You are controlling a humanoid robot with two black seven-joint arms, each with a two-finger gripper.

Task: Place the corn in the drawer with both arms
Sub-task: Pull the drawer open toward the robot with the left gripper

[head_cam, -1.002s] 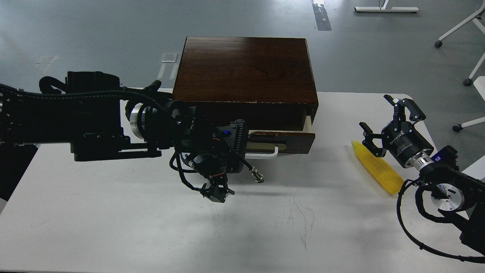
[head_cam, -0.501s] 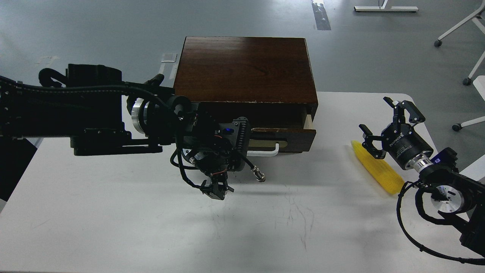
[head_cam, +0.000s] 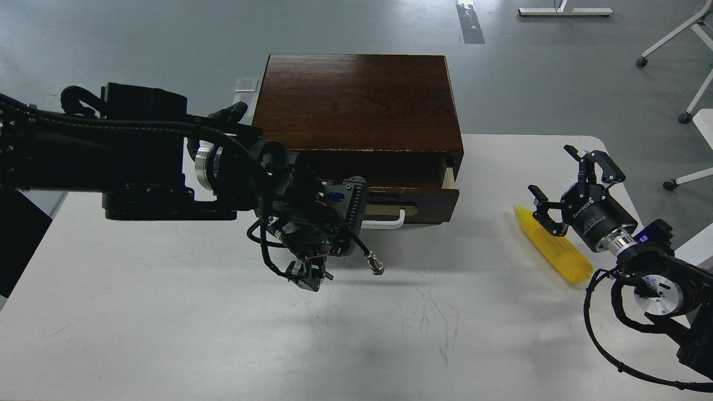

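Head view: drawer sits a little way out of dark wooden box on white table. L gripper hangs in front of the drawer, left of its white handle; seen small and dark (finger state: cannot tell). Corn lies on the table well right of the drawer. R gripper is spread wide, empty, just above the corn's far end.
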